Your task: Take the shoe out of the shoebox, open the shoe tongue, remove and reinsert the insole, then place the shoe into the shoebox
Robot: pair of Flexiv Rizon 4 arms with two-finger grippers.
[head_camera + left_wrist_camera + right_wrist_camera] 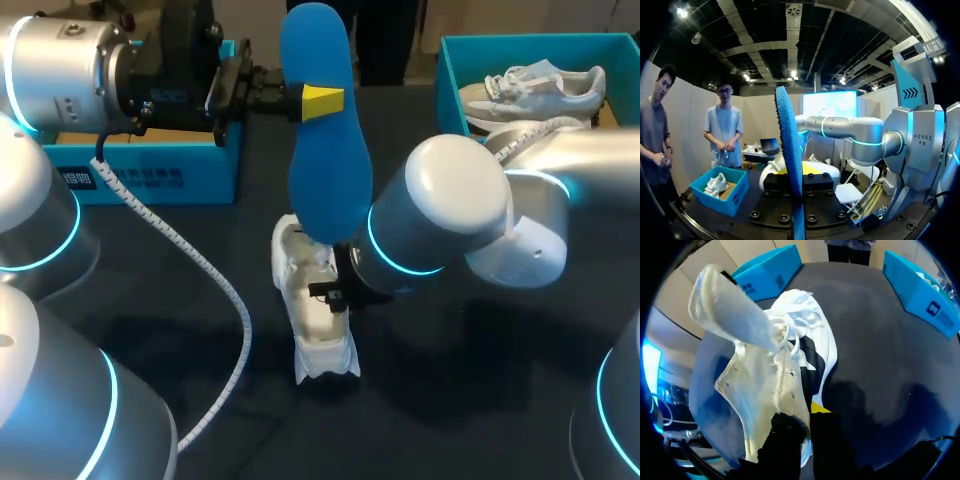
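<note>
- Head view: blue insole (325, 180) is pinched upright by left gripper (318, 102), above white shoe (312, 310).
- White shoe's side wall is clamped in right gripper (807, 416).

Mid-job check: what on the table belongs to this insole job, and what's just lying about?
In the job: blue insole in left gripper; white shoe in right gripper; left blue box, right blue box (destination unclear).
Lying about: spare shoe inside right blue box.

The right arm (455, 210) hides one side of the shoe (305, 310), the insole (322, 160) its far end.
</note>
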